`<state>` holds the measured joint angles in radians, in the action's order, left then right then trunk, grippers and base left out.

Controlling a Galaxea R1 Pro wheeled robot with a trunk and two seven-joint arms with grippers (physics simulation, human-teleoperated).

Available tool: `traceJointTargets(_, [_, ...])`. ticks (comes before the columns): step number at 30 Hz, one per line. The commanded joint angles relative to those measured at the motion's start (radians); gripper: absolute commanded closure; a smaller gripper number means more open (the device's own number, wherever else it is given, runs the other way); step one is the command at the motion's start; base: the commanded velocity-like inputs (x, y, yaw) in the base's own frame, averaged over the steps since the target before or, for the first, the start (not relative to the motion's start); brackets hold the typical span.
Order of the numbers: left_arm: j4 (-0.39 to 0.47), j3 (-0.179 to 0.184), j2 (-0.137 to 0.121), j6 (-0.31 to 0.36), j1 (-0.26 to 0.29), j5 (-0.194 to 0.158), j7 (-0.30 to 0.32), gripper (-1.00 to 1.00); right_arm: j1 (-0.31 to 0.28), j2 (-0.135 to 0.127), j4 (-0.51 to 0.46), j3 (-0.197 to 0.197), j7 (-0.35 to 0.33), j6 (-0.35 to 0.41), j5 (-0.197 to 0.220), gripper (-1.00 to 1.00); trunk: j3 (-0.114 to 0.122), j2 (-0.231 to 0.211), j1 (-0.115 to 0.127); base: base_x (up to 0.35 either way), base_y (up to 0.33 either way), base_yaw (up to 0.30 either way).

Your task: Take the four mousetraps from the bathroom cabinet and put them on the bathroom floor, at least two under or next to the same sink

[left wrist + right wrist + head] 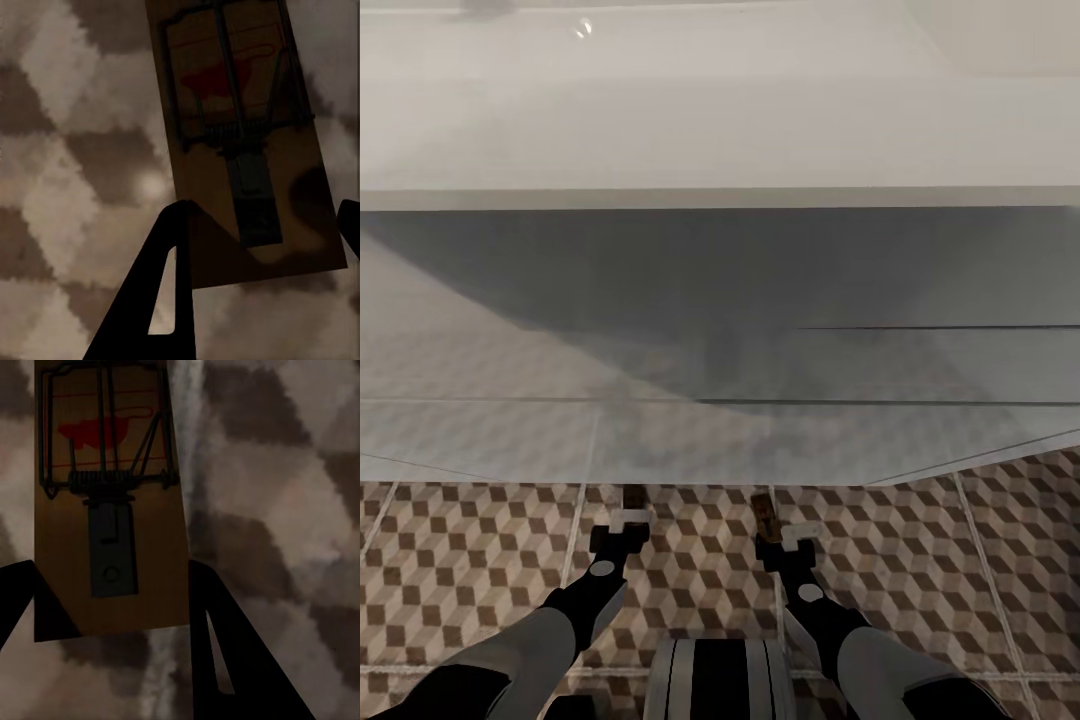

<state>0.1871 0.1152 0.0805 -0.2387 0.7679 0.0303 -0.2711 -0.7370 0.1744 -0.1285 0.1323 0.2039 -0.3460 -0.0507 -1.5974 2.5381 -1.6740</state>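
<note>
Two mousetraps are in hand, each a tan wooden board with a dark wire spring and a red mark. My left gripper (628, 520) is shut on one mousetrap (635, 496), which the left wrist view has between the dark fingers (161, 300) as mousetrap (240, 135), gripper (262, 208). My right gripper (785, 536) is shut on the other mousetrap (763, 511), held by its near end in the right wrist view as mousetrap (109, 510), gripper (112, 568). Both hang low over the cube-patterned bathroom floor (480, 560), just in front of the long white bathroom sink (720, 120). The cabinet is out of view.
A grey shaded band (720, 340) runs under the sink's front edge down to the tiles. My own base (720, 680) sits between the two arms at the near edge. Open tiled floor (980, 580) lies to either side of the grippers.
</note>
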Motion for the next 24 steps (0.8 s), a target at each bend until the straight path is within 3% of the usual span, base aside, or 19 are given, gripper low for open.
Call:
traceJointTargets(1, [-0.001,0.008,0.000,-0.002,0.001,0.003,-0.009,1.00,0.000,0.000,0.001,0.008,0.014,-0.001,-0.003,1.00,-0.001,0.000,0.000,0.000,0.000,0.000])
traceJointTargets(13, [0.012,0.006,-0.003,-0.032,-0.001,0.002,-0.011,1.00,0.000,0.000,0.000,0.009,0.014,-0.001,-0.003,1.00,-0.001,0.000,0.000,0.127,0.000,0.000])
traceJointTargets(18, [0.024,0.003,-0.003,-0.078,-0.001,0.001,-0.011,1.00,-0.001,0.000,0.000,0.009,0.014,-0.001,-0.003,1.00,-0.001,0.000,0.000,0.040,0.000,0.000])
traceJointTargets(24, [0.026,0.003,-0.004,-0.079,-0.001,0.001,-0.010,1.00,-0.001,0.000,0.000,0.009,0.014,-0.001,-0.003,1.00,-0.001,0.000,0.000,0.007,0.000,0.000])
